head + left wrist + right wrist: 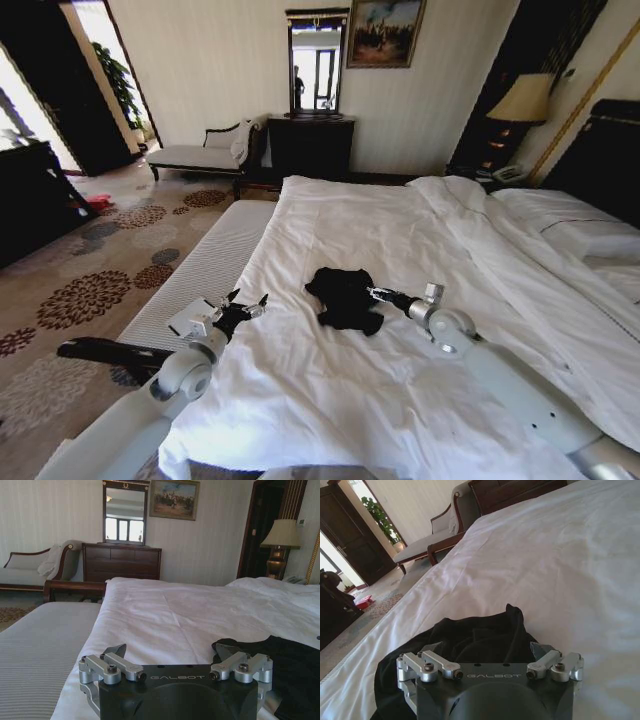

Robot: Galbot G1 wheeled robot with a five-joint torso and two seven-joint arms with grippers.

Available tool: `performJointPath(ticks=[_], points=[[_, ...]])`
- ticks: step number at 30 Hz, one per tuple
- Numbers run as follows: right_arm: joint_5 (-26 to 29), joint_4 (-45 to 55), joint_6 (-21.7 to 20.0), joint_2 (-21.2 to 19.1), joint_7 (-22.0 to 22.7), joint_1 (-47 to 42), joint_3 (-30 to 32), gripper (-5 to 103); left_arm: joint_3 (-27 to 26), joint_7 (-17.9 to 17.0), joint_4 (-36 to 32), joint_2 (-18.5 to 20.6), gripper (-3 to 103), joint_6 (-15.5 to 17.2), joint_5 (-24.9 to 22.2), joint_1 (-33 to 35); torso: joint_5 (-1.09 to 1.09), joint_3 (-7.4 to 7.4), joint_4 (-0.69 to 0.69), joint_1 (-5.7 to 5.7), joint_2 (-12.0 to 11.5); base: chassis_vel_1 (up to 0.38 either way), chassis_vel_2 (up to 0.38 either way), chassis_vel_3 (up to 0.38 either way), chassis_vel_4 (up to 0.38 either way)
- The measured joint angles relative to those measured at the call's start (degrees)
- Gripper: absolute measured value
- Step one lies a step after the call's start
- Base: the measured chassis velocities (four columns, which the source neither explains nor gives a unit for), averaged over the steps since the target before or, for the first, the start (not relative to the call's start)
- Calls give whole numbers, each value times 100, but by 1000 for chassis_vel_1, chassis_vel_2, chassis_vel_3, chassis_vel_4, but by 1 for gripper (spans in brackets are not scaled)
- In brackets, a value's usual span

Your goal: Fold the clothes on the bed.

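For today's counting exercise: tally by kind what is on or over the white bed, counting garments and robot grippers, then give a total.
Black T-shirts: 1, crumpled on the bed: the T-shirt
Robot grippers: 2, the left gripper, open, near the bed's edge, and the right gripper, open, at the T-shirt
Total: 3

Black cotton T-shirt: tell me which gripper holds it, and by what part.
Neither holds it. The right gripper is open at the edge of the crumpled black cotton T-shirt; the left gripper is open, apart from it, over the white duvet.
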Motion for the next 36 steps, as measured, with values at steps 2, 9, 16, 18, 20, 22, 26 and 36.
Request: performJointPath(ticks=[2,9,16,18,20,22,26,36], points=[[17,-38,-9,3,2,86,-53,95,-4,0,-11,-2,100,0,3,4,0,0,0,0,0,0,0,0,0],[-83,-759,-27,-7,-223,1108,-1017,94,32,8,-84,-44,100,1,113,92,0,0,3,0,0,0,0,0,0],[-344,-1703,-35,171,-566,2018,-2019,98,-36,64,-149,1,100,-18,106,108,0,0,0,0,0,0,0,0,0],[-350,-1783,-34,212,-575,2093,-2078,95,-48,72,-156,1,100,-19,106,119,0,0,1,0,0,0,0,0,0],[-355,-2050,-34,380,-583,2351,-2245,94,-78,108,-167,-32,100,-32,114,166,0,1,5,0,0,0,0,0,0],[-354,-2110,-34,424,-583,2417,-2285,94,-80,123,-168,-48,100,-41,123,174,-1,0,4,1,0,0,0,0,0],[-344,-2163,-42,485,-560,2511,-2366,93,-74,190,-107,-120,100,-104,225,182,-1,0,2,0,0,0,0,0,0],[-350,-2217,-64,502,-543,2426,-2374,78,-45,238,-57,-142,100,-149,282,134,1,0,1,0,0,0,0,0,0]])
